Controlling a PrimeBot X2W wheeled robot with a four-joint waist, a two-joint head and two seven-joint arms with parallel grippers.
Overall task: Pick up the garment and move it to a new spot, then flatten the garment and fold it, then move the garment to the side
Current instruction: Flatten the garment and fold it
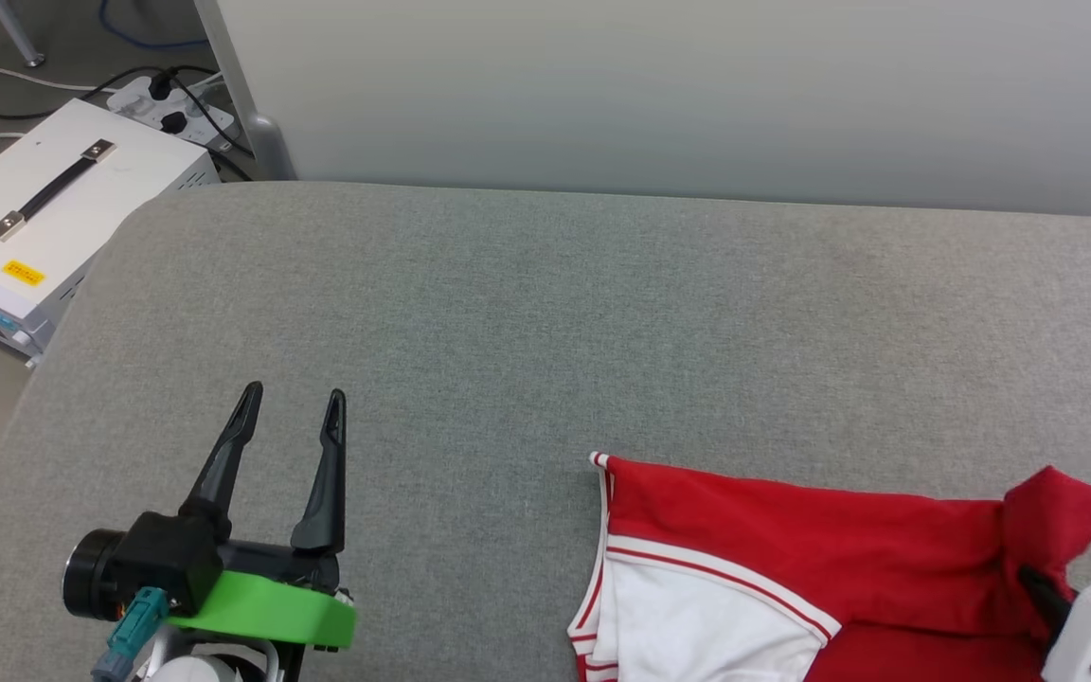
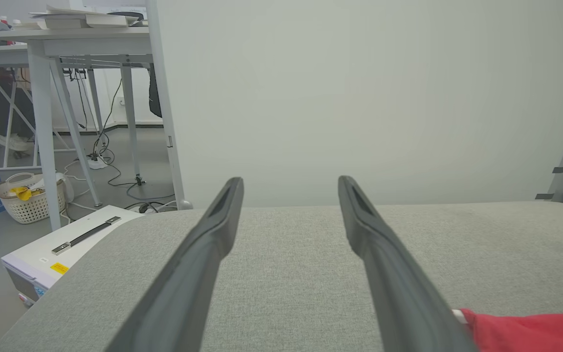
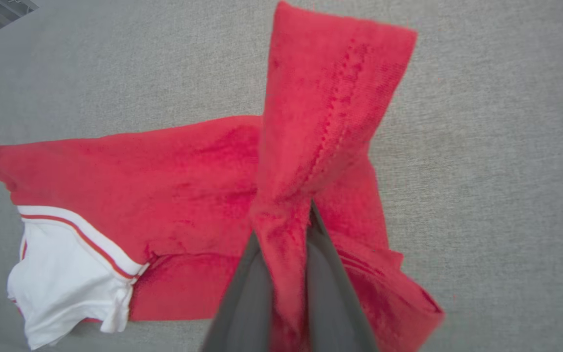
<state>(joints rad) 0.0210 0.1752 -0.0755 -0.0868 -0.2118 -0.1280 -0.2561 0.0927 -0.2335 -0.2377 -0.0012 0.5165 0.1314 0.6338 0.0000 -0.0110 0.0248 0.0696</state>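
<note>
At the far left, on the floor beside a grey fabric surface, stood a white box with a black handle. A power strip with plugged-in cables lay behind it.

The left gripper hung over the lower left part of the surface. Its two dark fingers were spread well apart, with nothing between them. In the left wrist view the same gripper pointed across the bare fabric towards a pale wall.

Right of centre, along the near edge, lay the garment. It was a red shirt spread mostly flat on the surface, well apart from the left gripper. Its white sleeve, edged in red stripes, lay at its left end.

At the far right, the right gripper had its fingers closed tight on a fold of the red cloth. The pinched flap stood up past the fingertips, raised above the rest of the garment. In the head view, one dark finger reached into that raised flap.
</note>
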